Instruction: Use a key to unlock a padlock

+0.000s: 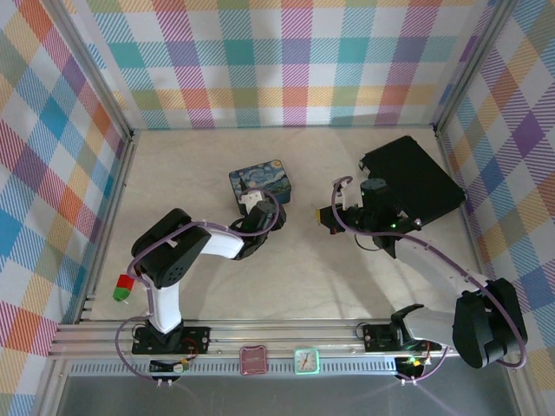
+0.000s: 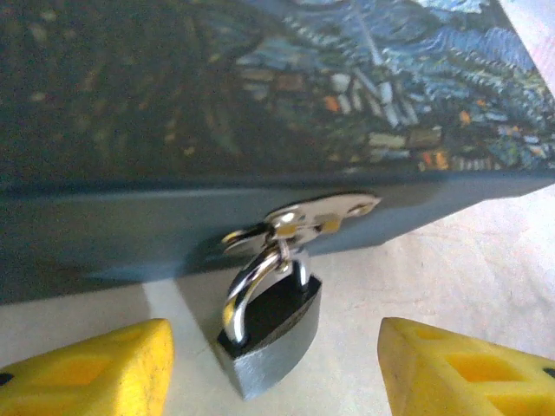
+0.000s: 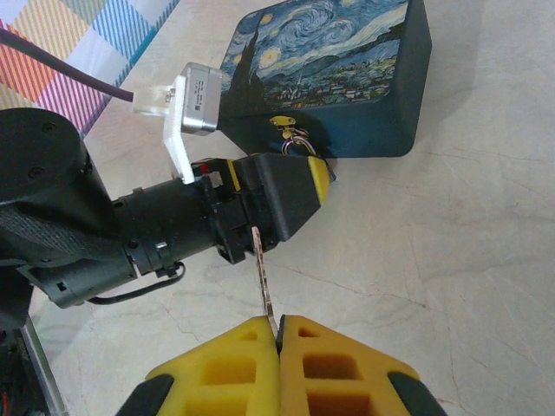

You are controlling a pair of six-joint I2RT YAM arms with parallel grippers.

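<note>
The small dark padlock [image 2: 270,334] hangs by its silver shackle from the hasp of a starry-night tin [image 2: 260,104] and rests tilted on the table. My left gripper [image 2: 276,347] is open, its yellow fingers [image 2: 95,368] either side of the padlock with a gap on each side. In the top view the left gripper [image 1: 251,208] sits at the tin's [image 1: 260,184] near side. My right gripper [image 3: 279,328] is shut on the thin key [image 3: 264,277], whose blade points toward the left gripper [image 3: 286,186] and the padlock [image 3: 300,141]. The right gripper [image 1: 326,217] hovers right of the tin.
A flat black case [image 1: 414,178] lies at the back right, close behind the right arm. A red-and-green object [image 1: 123,289] sits by the left wall. Two small square items [image 1: 253,358] rest on the front rail. Plaid walls enclose three sides.
</note>
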